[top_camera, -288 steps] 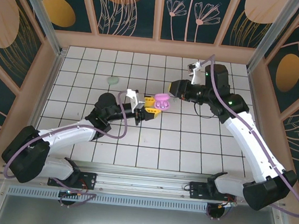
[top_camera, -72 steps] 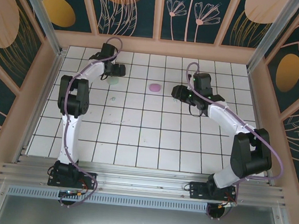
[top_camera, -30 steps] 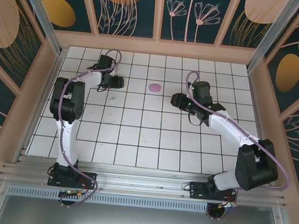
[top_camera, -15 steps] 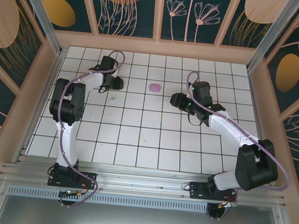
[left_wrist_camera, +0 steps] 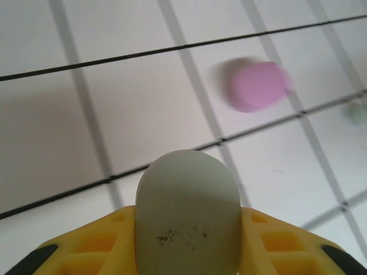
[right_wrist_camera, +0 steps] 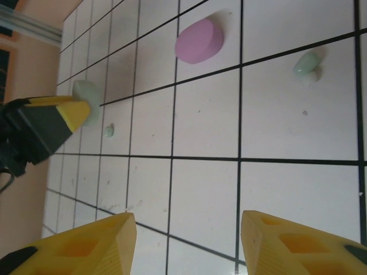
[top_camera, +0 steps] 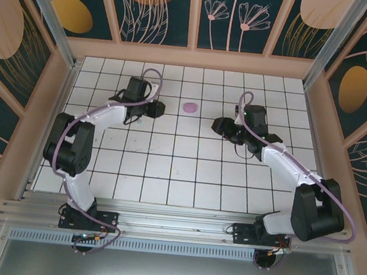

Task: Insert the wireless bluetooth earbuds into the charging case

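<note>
— Left gripper (left_wrist_camera: 188,232): what's it got?
— It's clamped on the mint charging case (left_wrist_camera: 186,189). Right gripper (right_wrist_camera: 186,223) hangs with jaws apart, holding nothing.
— And the buds?
— One mint earbud (right_wrist_camera: 307,64) lies loose at its one o'clock, a second mint earbud (right_wrist_camera: 109,130) at eleven. Pink case (right_wrist_camera: 199,40), twelve o'clock, is shut; I'd judge that pair stowed, the mint pair left to do

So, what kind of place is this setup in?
Probably an enclosed robot test cell, not a home: a white tiled table boxed in by flower-painted wall panels, with an aluminium rail along its near edge.
</note>
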`<state>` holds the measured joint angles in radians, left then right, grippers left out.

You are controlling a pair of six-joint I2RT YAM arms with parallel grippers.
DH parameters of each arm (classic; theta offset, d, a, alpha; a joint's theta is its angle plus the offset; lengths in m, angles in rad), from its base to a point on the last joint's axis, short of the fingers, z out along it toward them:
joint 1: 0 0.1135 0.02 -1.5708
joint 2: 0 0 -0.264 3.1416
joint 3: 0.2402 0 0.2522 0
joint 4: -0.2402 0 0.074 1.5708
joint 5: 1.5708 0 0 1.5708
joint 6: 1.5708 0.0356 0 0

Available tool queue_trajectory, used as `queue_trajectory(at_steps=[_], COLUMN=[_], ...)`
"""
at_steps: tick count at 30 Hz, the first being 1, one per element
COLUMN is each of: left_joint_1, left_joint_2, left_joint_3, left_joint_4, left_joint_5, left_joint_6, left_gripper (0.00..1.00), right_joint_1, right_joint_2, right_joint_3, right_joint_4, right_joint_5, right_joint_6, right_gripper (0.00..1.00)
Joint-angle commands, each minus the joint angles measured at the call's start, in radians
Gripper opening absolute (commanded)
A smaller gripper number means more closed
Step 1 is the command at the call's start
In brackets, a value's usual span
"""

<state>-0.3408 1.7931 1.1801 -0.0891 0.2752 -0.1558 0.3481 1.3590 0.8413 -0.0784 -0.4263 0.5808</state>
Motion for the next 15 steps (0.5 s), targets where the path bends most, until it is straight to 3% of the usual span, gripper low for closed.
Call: queue_trajectory(at_steps=[1, 10, 15], left_joint_1=[-0.030, -0.137, -0.194], left_joint_2=[-0.097, -0.286, -0.326], left_joint_3=[-0.092, -0.284, -0.295], left_joint_4=[0.170, 0.377, 0.398], left_joint_5=[0.142, 0.261, 0.298], left_joint_6=[0.040, 0.083, 0.163], left_gripper=[0.29, 0.23, 0.22], right_joint_1=[-0.002, 0.010, 0.040], right_joint_2=[-0.044, -0.063, -0.045], right_joint_3=[-0.005, 0.004, 0.058], right_joint_4=[0.004, 0.007, 0.002], right_joint_5=[-0.093, -0.300, -0.370], right_joint_6=[0.001, 0.032, 0.036], right_gripper=[0.52, 0.53, 0.54])
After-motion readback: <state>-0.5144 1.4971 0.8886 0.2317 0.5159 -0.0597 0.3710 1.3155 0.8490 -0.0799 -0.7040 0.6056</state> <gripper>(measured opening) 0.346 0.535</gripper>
